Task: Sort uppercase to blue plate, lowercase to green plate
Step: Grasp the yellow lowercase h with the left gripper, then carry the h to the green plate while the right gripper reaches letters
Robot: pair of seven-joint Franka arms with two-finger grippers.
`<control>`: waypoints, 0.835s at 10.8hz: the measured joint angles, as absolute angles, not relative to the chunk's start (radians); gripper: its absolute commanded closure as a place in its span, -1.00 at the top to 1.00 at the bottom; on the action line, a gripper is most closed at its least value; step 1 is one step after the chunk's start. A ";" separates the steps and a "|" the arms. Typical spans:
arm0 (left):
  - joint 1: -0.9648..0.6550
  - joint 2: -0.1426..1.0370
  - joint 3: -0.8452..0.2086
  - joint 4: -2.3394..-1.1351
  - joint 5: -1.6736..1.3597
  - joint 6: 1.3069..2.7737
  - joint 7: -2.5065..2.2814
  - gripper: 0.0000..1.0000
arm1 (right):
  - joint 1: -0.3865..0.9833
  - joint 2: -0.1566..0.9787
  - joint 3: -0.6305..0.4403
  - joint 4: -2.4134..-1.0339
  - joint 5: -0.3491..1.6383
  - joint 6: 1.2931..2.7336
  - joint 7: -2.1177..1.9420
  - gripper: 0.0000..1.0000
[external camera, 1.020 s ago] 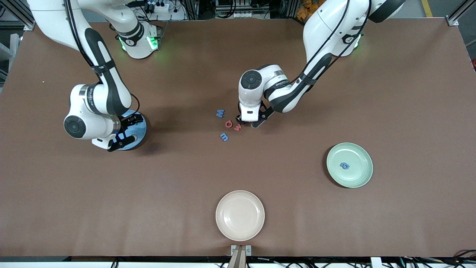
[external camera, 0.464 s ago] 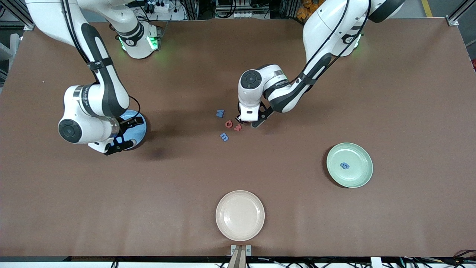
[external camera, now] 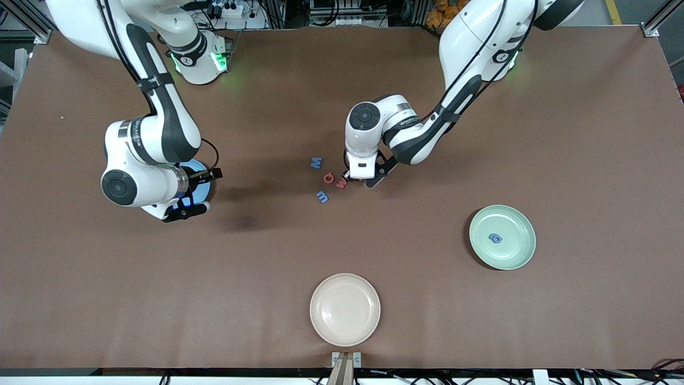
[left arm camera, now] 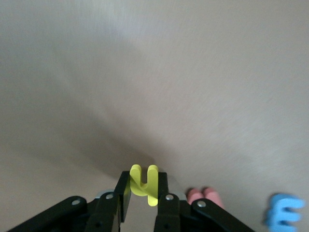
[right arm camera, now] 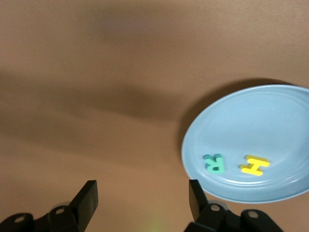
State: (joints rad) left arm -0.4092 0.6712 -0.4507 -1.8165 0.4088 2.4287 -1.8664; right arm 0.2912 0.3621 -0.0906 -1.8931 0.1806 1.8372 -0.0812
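Observation:
My left gripper is down at the cluster of letters in the middle of the table, shut on a small yellow lowercase h, which the hand hides in the front view. Beside it lie a red w, a red Q, a blue capital W/M and a smaller blue m. My right gripper hangs open and empty at the edge of the blue plate, which holds a teal R and a yellow H. The green plate holds a blue a-like letter.
A cream plate stands near the table's front edge, nearer to the front camera than the letters. The right arm's wrist covers most of the blue plate in the front view. In the left wrist view the red letter and a blue letter lie close to the fingers.
My left gripper has closed on the yellow h. The right arm has shifted over the blue plate, its wrist swinging a little toward the letters; its fingers stay open.

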 measured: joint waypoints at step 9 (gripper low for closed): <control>-0.084 0.477 -0.447 -1.801 0.402 2.270 -1.333 -1.00 | 0.297 0.353 0.139 -1.832 0.180 1.835 0.332 0.81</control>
